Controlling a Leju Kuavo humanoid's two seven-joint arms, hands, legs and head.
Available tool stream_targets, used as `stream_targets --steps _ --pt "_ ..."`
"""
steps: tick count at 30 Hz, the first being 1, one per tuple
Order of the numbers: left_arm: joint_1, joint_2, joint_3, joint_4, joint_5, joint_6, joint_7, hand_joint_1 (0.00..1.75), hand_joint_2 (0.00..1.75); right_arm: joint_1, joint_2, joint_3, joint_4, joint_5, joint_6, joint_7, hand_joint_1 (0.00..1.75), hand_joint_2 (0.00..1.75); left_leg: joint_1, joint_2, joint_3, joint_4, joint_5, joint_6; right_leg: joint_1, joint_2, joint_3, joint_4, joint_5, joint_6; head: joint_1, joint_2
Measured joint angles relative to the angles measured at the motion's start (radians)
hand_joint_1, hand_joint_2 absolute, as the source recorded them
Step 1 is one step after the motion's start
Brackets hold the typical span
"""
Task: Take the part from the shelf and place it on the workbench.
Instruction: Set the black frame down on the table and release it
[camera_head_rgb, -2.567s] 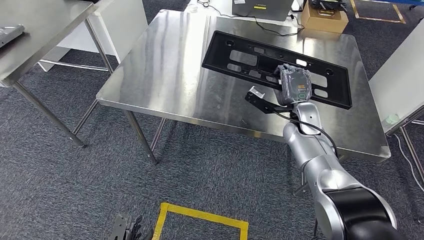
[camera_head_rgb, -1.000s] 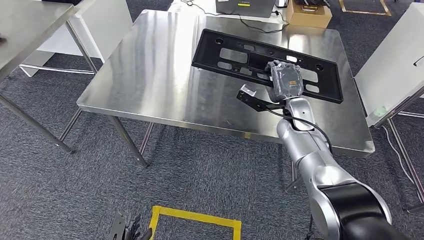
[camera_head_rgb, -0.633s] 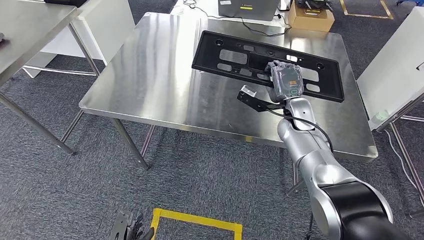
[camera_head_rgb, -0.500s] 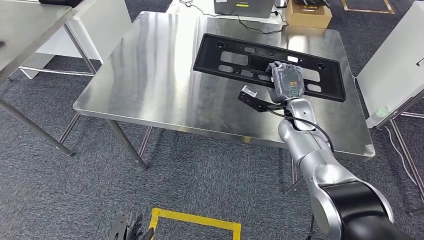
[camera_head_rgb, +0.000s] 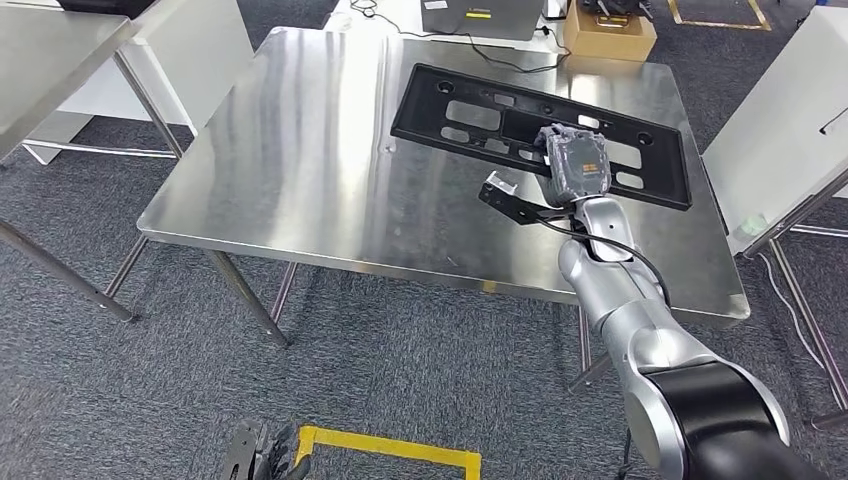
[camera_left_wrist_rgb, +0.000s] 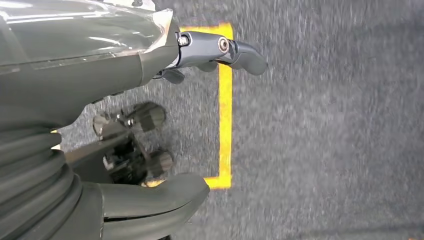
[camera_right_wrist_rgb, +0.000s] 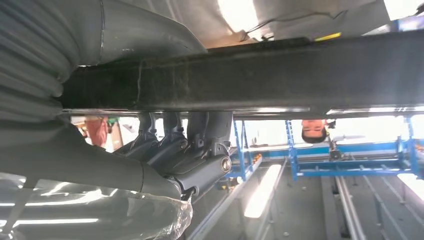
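The part (camera_head_rgb: 478, 113) is a long flat black panel with several cut-outs, held up over the far right of the steel workbench (camera_head_rgb: 300, 170). My right hand (camera_head_rgb: 575, 165), wrapped in clear plastic, grips the part's near edge. The panel is clear of the bench, not resting on it. In the right wrist view the part's dark edge (camera_right_wrist_rgb: 260, 75) runs across the picture, with the fingers (camera_right_wrist_rgb: 185, 150) curled round it. My left hand (camera_head_rgb: 255, 458) hangs low by the floor; in the left wrist view that hand (camera_left_wrist_rgb: 125, 125) holds nothing and its fingers are apart.
A second steel table (camera_head_rgb: 60, 50) stands at the left and a white panel (camera_head_rgb: 780, 130) at the right. Behind the workbench sit a cardboard box (camera_head_rgb: 608, 30) and a grey device (camera_head_rgb: 480, 15). Yellow tape (camera_head_rgb: 385, 445) marks the carpet near my feet.
The camera has shifted a little, so the whole scene sits slightly differently. My right hand keeps the same grip on the part over the workbench. The left hand still hangs.
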Motion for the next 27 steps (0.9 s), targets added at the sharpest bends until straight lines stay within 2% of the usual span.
stream_targets --steps 1,2,4,5,6,7,8,9,10,11,12,15,17,18,20,21,22,23,25,26,27 --pt "-0.001 -0.001 0.000 0.000 0.000 0.000 0.000 0.00 1.75 -0.001 -0.001 0.000 -0.001 0.000 0.000 -0.001 1.75 1.75 0.002 0.000 0.008 -0.008 0.002 0.005 0.002 -0.003 -0.007 0.017 -0.009 0.001 0.000 0.000" --pt "-0.003 -0.002 0.000 0.000 0.000 0.000 0.000 0.00 1.75 -0.002 -0.003 0.001 -0.001 0.000 0.000 -0.002 1.75 1.75 0.004 0.000 0.015 -0.016 0.003 0.010 0.003 -0.005 -0.027 0.057 -0.025 0.000 0.002 0.000" --pt "-0.005 -0.003 0.000 0.000 0.000 0.000 0.000 0.00 1.75 -0.002 -0.008 0.001 -0.001 0.000 0.000 -0.003 1.75 1.75 0.005 0.000 0.021 -0.020 0.001 0.016 0.002 -0.007 -0.102 0.193 -0.072 -0.007 0.003 0.000" --pt "-0.004 -0.003 0.000 0.000 0.000 0.000 0.000 0.00 1.75 0.001 -0.010 0.002 -0.001 -0.001 0.000 -0.003 1.75 1.75 0.004 -0.001 0.023 -0.019 -0.002 0.017 0.002 -0.007 -0.142 0.256 -0.089 -0.006 0.004 0.000" --pt "-0.003 -0.003 0.000 0.000 0.000 0.000 0.000 0.00 1.75 0.004 -0.012 0.002 -0.001 -0.001 0.000 -0.003 1.75 1.75 0.004 -0.002 0.026 -0.019 -0.006 0.017 0.001 -0.008 -0.168 0.290 -0.091 -0.001 0.004 0.000" --pt "-0.002 -0.004 0.000 0.001 0.000 0.000 0.000 0.00 1.75 0.007 -0.012 0.002 -0.001 -0.001 0.000 -0.003 1.75 1.75 0.005 -0.003 0.030 -0.018 -0.010 0.016 -0.002 -0.008 -0.173 0.282 -0.075 0.008 0.005 0.000" --pt "-0.002 -0.004 0.000 0.001 0.000 0.000 0.000 0.00 1.75 0.009 -0.013 0.002 -0.001 -0.001 0.000 -0.003 1.75 1.75 0.005 -0.003 0.037 -0.017 -0.015 0.013 -0.005 -0.010 -0.156 0.232 -0.044 0.019 0.005 0.000" --pt "-0.002 -0.005 0.000 0.001 0.000 0.000 0.000 0.00 1.75 0.009 -0.013 0.002 -0.001 -0.001 0.000 -0.003 1.75 1.75 0.005 -0.004 0.043 -0.015 -0.022 0.009 -0.009 -0.013 -0.124 0.156 -0.005 0.031 0.006 0.000" --pt "-0.002 -0.005 0.000 0.001 0.000 -0.001 0.000 0.00 1.75 0.007 -0.014 0.002 -0.001 -0.002 0.001 -0.003 1.75 1.75 0.003 -0.004 0.046 -0.010 -0.031 0.003 -0.011 -0.016 -0.090 0.082 0.028 0.037 0.007 0.000" --pt "-0.003 -0.005 0.000 0.001 0.000 -0.001 0.000 0.00 1.75 0.006 -0.014 0.002 -0.001 -0.002 0.001 -0.003 1.75 1.75 0.001 -0.004 0.048 -0.005 -0.038 -0.003 -0.011 -0.018 -0.065 0.029 0.048 0.036 0.007 0.000" --pt "-0.003 -0.005 0.000 0.001 0.000 -0.001 0.000 0.00 1.75 0.006 -0.014 0.002 -0.001 -0.002 0.002 -0.002 1.75 1.75 -0.002 -0.004 0.047 -0.002 -0.044 -0.007 -0.010 -0.019 -0.051 0.002 0.056 0.030 0.007 0.000" --pt "-0.004 -0.005 0.000 0.001 -0.001 -0.001 0.000 0.00 1.75 0.009 -0.016 0.003 -0.002 -0.002 0.004 0.001 1.75 1.75 0.001 -0.002 0.047 0.002 -0.055 -0.020 -0.008 -0.015 -0.045 -0.003 0.049 0.003 0.005 0.000" --pt "-0.006 -0.005 0.000 0.001 -0.001 -0.002 0.000 0.00 1.75 0.007 -0.016 0.003 -0.005 -0.001 0.007 0.002 1.75 1.75 0.005 0.000 0.025 0.050 -0.083 -0.031 -0.013 -0.013 -0.036 -0.005 0.044 -0.013 0.002 0.000" --pt "-0.006 -0.005 0.000 0.001 0.000 -0.002 0.000 0.00 1.75 0.005 -0.016 0.003 -0.006 0.001 0.009 0.003 1.75 1.75 0.007 0.000 -0.003 0.105 -0.107 -0.036 -0.014 -0.013 -0.030 -0.005 0.040 -0.020 0.000 0.000" --pt "-0.005 -0.005 0.000 0.002 0.000 -0.002 0.000 0.00 1.75 0.003 -0.014 0.006 -0.007 0.004 0.014 0.004 1.75 1.75 0.010 0.000 -0.082 0.240 -0.151 -0.043 -0.012 -0.013 -0.022 -0.005 0.033 -0.029 -0.002 0.000" --pt "-0.004 -0.005 0.000 0.003 0.000 -0.002 0.000 0.00 1.75 0.003 -0.013 0.008 -0.007 0.006 0.015 0.005 1.75 1.75 0.011 0.001 -0.115 0.283 -0.155 -0.043 -0.010 -0.011 -0.019 -0.005 0.030 -0.032 -0.002 0.000" --pt "-0.004 -0.004 0.000 0.004 0.001 -0.002 0.000 0.00 1.75 0.004 -0.011 0.011 -0.007 0.009 0.016 0.006 1.75 1.75 0.011 0.001 -0.131 0.289 -0.138 -0.042 -0.008 -0.009 -0.015 -0.005 0.026 -0.033 -0.002 0.000" --pt "-0.004 -0.003 0.000 0.004 0.002 -0.002 0.000 0.00 1.75 0.004 -0.008 0.014 -0.007 0.011 0.017 0.009 1.75 1.75 0.010 0.000 -0.126 0.254 -0.103 -0.037 -0.007 -0.007 -0.010 -0.005 0.022 -0.032 -0.002 0.000" --pt "-0.004 -0.002 0.000 0.005 0.002 -0.002 -0.002 0.00 1.75 0.003 -0.002 0.019 -0.007 0.016 0.018 0.017 1.75 1.75 0.006 0.000 -0.071 0.115 -0.019 -0.020 -0.004 -0.003 0.003 -0.006 0.013 -0.029 -0.001 0.000" --pt "-0.005 -0.001 0.000 0.005 0.002 -0.002 -0.003 0.00 1.75 0.001 0.000 0.021 -0.007 0.019 0.018 0.022 1.75 1.75 0.002 0.000 -0.042 0.056 0.005 -0.012 -0.001 -0.002 0.007 -0.006 0.008 -0.025 -0.001 0.000" --pt "-0.006 -0.001 0.000 0.005 0.002 -0.003 -0.004 0.00 1.75 0.000 0.001 0.022 -0.007 0.022 0.020 0.027 1.75 1.75 -0.002 0.000 -0.022 0.019 0.014 -0.007 0.000 -0.001 0.009 -0.006 0.005 -0.021 -0.001 0.000"
